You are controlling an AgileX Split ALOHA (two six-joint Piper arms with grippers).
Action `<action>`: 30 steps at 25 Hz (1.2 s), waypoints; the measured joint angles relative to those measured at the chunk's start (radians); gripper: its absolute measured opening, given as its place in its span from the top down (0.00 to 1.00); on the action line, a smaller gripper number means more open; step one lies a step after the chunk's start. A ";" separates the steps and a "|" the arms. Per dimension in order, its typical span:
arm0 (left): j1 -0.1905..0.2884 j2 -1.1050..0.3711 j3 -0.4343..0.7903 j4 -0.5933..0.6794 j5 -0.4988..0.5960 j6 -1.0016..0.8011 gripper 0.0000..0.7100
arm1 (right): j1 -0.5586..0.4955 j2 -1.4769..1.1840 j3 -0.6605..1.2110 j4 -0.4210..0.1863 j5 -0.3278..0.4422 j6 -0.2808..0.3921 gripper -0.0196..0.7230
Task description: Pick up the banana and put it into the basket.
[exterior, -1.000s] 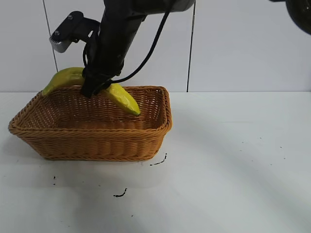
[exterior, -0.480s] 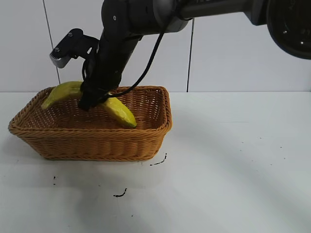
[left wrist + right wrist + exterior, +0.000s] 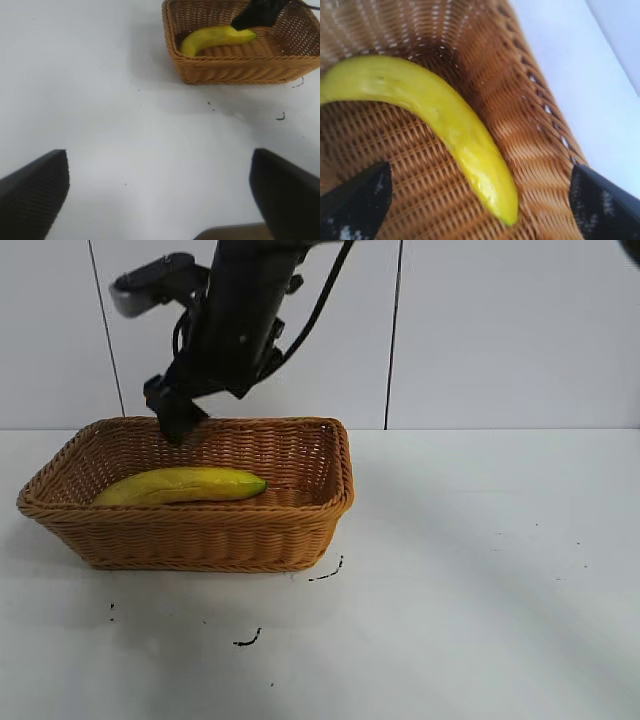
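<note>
The yellow banana (image 3: 185, 485) lies flat on the floor of the woven wicker basket (image 3: 200, 535), on the left of the table. My right gripper (image 3: 178, 415) hangs just above the basket's back rim, open and empty, clear of the banana. In the right wrist view the banana (image 3: 445, 115) lies on the basket's weave (image 3: 520, 130) below the open gripper (image 3: 480, 200). My left gripper (image 3: 160, 195) is open and empty, far from the basket (image 3: 240, 70). Its view shows the banana (image 3: 215, 37) and the right gripper (image 3: 260, 12) above it.
The white table (image 3: 480, 570) stretches to the right of the basket. Small black marks (image 3: 248, 640) lie on it in front of the basket. A white panelled wall (image 3: 500, 330) stands close behind.
My right gripper held the banana tilted over the basket; it has let go and risen. The banana now lies flat inside the basket.
</note>
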 joint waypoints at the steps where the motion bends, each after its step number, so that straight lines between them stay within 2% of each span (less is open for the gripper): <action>1: 0.000 0.000 0.000 0.000 0.000 0.000 0.02 | -0.021 -0.002 -0.004 0.021 0.034 0.015 0.05; 2: 0.000 0.000 0.000 0.000 0.000 0.000 0.02 | -0.021 -0.002 -0.004 0.021 0.034 0.015 0.05; 4: 0.000 0.000 0.000 0.000 0.000 0.000 0.02 | -0.089 -0.002 -0.010 0.080 0.102 0.042 0.05; 7: 0.000 0.000 0.000 0.000 0.000 0.000 0.02 | -0.160 -0.002 -0.012 0.105 0.120 0.058 0.06; 14: 0.000 0.000 0.000 0.000 0.000 0.000 0.02 | -0.343 -0.002 -0.014 0.099 0.126 0.063 0.06; 22: 0.000 0.000 0.000 0.000 0.000 0.000 0.02 | -0.596 -0.002 -0.014 0.089 0.182 0.066 0.06; 26: 0.000 0.000 0.000 0.000 0.000 0.000 0.02 | -0.640 -0.002 -0.014 0.090 0.190 0.066 0.06; 30: 0.000 0.000 0.000 0.000 0.000 0.000 0.02 | -0.632 -0.002 -0.014 0.092 0.192 0.066 0.06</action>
